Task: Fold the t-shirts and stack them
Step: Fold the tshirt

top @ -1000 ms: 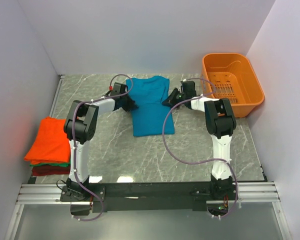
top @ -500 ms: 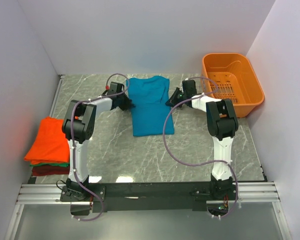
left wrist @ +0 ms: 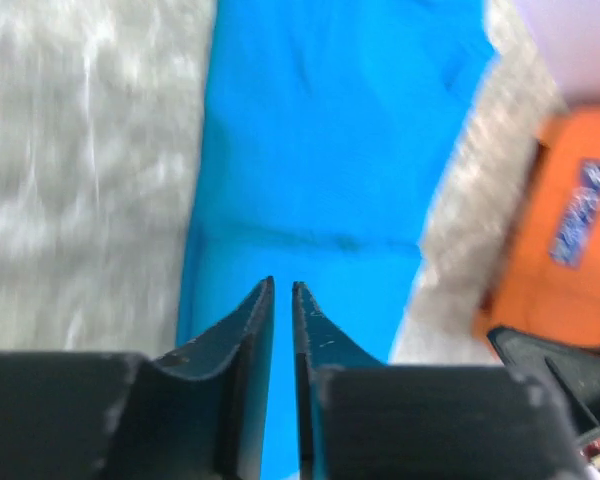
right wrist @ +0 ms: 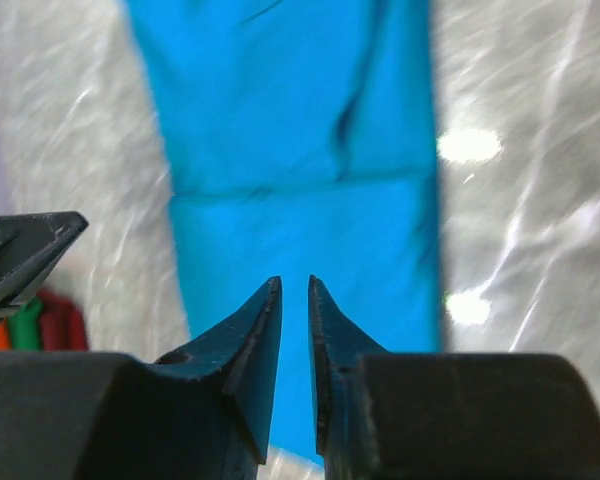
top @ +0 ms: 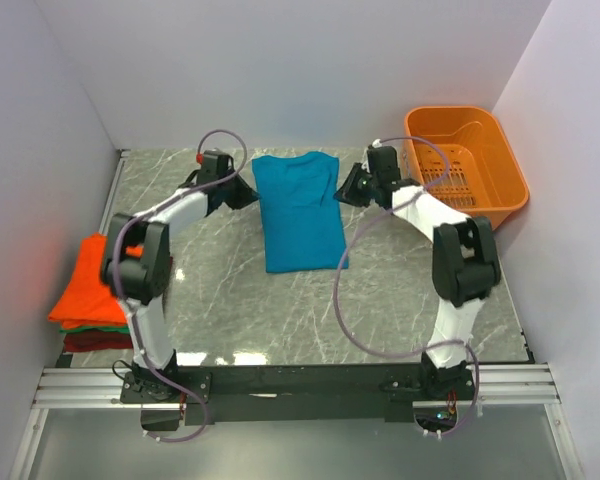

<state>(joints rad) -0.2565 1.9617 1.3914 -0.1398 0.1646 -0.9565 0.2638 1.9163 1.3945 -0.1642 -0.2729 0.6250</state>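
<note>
The teal-blue t-shirt [top: 300, 210] lies flat at the back middle of the table as a long narrow rectangle, its sides folded in. My left gripper [top: 244, 192] hovers by its upper left edge and my right gripper [top: 346, 190] by its upper right edge. In the left wrist view the left gripper [left wrist: 283, 285] is open by a narrow gap above the teal cloth [left wrist: 330, 150], holding nothing. The right gripper [right wrist: 295, 280] is likewise slightly open over the cloth [right wrist: 290, 130]. A stack of folded shirts, orange [top: 98, 280] over green [top: 115, 328] and dark red [top: 92, 342], sits at the left.
An orange plastic basket [top: 508, 205] stands at the back right, close to the right arm, and shows in the left wrist view [left wrist: 570, 250]. White walls close in the table on three sides. Purple cables loop from both arms over the marble top [top: 280, 310].
Both grippers have drawn back from the teal shirt's side edges toward the far wall and opened slightly. The shirt lies still.
</note>
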